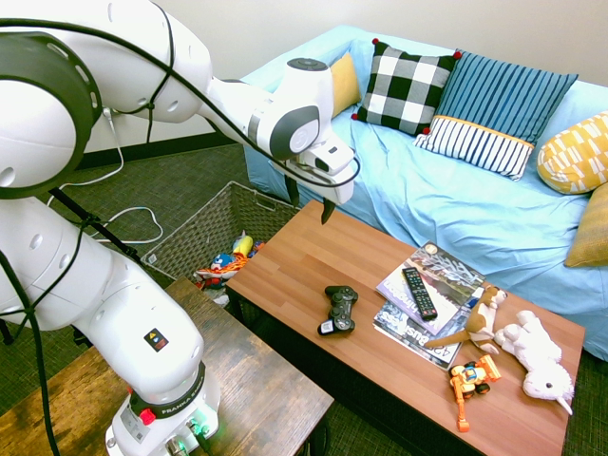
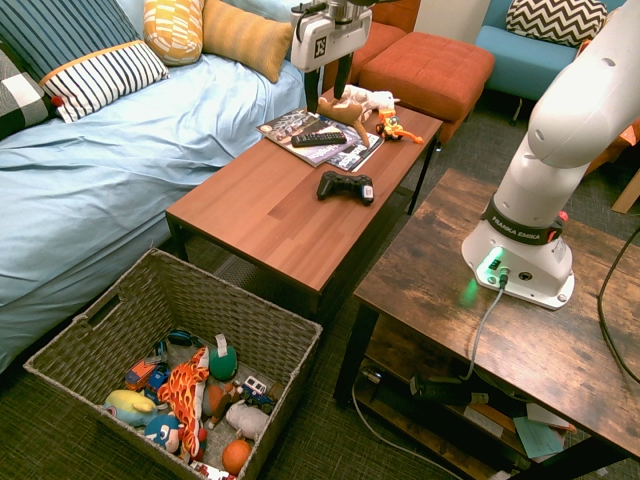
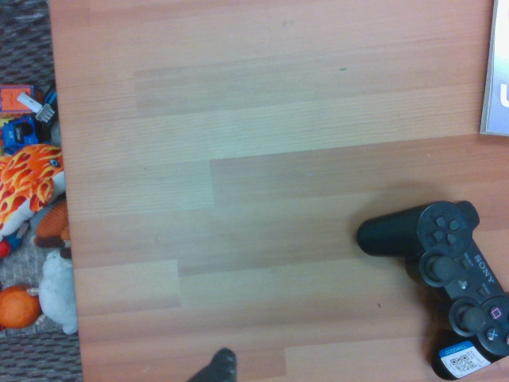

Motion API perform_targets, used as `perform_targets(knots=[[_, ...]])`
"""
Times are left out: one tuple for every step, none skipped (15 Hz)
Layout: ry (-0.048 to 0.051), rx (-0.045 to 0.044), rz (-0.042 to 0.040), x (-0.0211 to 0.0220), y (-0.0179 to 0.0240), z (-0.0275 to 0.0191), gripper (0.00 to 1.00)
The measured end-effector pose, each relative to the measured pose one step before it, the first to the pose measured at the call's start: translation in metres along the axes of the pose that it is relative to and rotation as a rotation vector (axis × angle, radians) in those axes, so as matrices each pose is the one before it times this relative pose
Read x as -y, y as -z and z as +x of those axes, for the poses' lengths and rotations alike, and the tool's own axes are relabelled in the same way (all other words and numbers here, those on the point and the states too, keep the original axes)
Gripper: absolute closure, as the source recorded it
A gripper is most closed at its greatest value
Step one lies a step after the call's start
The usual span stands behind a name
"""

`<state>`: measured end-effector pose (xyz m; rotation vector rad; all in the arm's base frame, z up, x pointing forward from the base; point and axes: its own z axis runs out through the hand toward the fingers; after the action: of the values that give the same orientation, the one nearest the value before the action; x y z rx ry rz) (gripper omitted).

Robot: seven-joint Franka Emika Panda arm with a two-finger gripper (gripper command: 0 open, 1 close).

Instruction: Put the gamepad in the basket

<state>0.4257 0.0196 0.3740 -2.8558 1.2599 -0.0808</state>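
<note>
Smooth wood-grain table [image 1: 285, 256] bears the black two-horned gamepad [image 1: 339, 310], near glossy magazines [image 1: 404, 328] and a plush unicorn [image 1: 540, 359], while the gripper [image 1: 309, 204] hangs above, fingers spread and empty, the woven rectangular basket [image 2: 215, 300] beside the table holding soft toys [image 2: 185, 395].

coffee table [image 2: 300, 205]: smooth wood | basket [image 2: 185, 300]: rough wicker | sofa cover [image 2: 110, 170]: cloth

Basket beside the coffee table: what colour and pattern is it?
The basket is grey-brown with a woven pattern, clearest in the second exterior view.
</note>
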Motion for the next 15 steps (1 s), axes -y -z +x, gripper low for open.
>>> perform_targets(knots=[[0.00007, -0.00157, 0.00209, 0.00104, 0.00098, 0.00083, 0.00], [0.00449, -0.00185, -0.00288, -0.00027, -0.00096, -0.00008, 0.00], [0.01247, -0.01015, -0.00493, -0.00117, -0.00284, -0.00022, 0.00], [0.01694, -0.01375, -0.00576, -0.00256, -0.00542, -0.00040, 0.00], [0.02183, -0.01675, -0.00478, -0.00356, -0.00780, -0.00014, 0.00], [0.02034, -0.01354, -0.00766, -0.00502, -0.01051, 0.00031, 0.00], [0.01984, -0.01220, -0.01076, -0.00560, -0.01294, 0.00072, 0.00], [0.01971, -0.01338, -0.01167, -0.00603, -0.01456, 0.00140, 0.00], [0.01739, -0.00951, -0.00837, -0.00605, -0.01556, 0.00209, 0.00], [0.01841, -0.00888, -0.00610, -0.00550, -0.01581, 0.00192, 0.00], [0.02205, -0.01145, -0.00310, -0.00439, -0.01456, 0.00228, 0.00], [0.01926, -0.00964, 0.00142, -0.00294, -0.01215, 0.00216, 0.00], [0.00047, -0.00740, 0.00227, -0.00293, -0.01008, 0.00200, 0.00], [-0.01792, -0.00329, -0.00305, -0.00540, -0.01572, 0.00468, 0.00], [0.01699, -0.01119, -0.00959, -0.00021, -0.00108, 0.00089, 0.00]])
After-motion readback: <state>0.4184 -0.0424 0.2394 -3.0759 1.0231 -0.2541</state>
